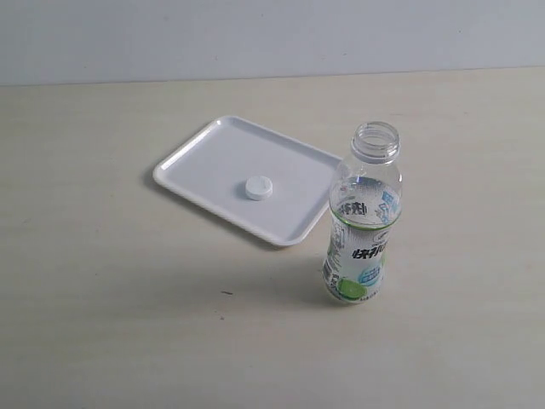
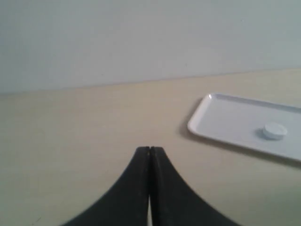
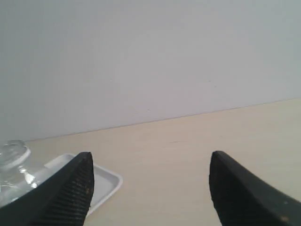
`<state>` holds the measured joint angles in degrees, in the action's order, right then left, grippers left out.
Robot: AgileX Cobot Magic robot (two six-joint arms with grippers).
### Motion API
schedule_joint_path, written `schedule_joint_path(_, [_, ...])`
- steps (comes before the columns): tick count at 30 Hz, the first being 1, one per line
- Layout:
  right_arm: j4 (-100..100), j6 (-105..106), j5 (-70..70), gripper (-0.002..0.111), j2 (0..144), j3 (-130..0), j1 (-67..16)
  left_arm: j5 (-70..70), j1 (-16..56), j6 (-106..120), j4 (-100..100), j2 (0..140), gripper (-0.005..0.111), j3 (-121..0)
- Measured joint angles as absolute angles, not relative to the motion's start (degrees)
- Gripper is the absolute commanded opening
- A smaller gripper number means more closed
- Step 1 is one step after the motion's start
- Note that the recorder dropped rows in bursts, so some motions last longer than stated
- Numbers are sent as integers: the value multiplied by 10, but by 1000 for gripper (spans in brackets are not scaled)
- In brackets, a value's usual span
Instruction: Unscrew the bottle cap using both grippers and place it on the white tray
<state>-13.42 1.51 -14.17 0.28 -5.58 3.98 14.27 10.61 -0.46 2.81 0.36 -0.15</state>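
The bottle cap lies on the white tray, near its middle. The clear bottle stands upright with an uncovered neck just off the tray's near right corner. Neither gripper shows in the exterior view. In the left wrist view my left gripper is shut with nothing in it, hanging over bare table away from the tray and the cap. In the right wrist view my right gripper is open and empty, with the bottle's neck and a tray corner off to one side.
The table is a pale beige surface with a light grey wall behind it. A tiny dark speck lies on the table in front of the tray.
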Motion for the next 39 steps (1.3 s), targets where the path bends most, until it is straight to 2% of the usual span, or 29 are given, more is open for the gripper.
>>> schedule_joint_path(5, [-77, 15, -143, 66, 3, -56, 63, 201, 106, -10, 37, 4, 0, -2])
schedule_joint_path(13, [7, 15, -134, 66, 3, -4, 64, 210, 106, -11, 41, 4, 0, -2])
schedule_joint_path(19, [14, 15, -148, 66, 3, -3, 67, 210, 106, -11, 41, 4, 0, -2])
schedule_joint_path(28, [18, 15, -148, 66, 3, -3, 121, 210, 106, -11, 41, 4, 0, -2])
schedule_joint_path(39, [61, 15, -153, 66, 3, -3, 124, 210, 106, -11, 41, 4, 0, -2])
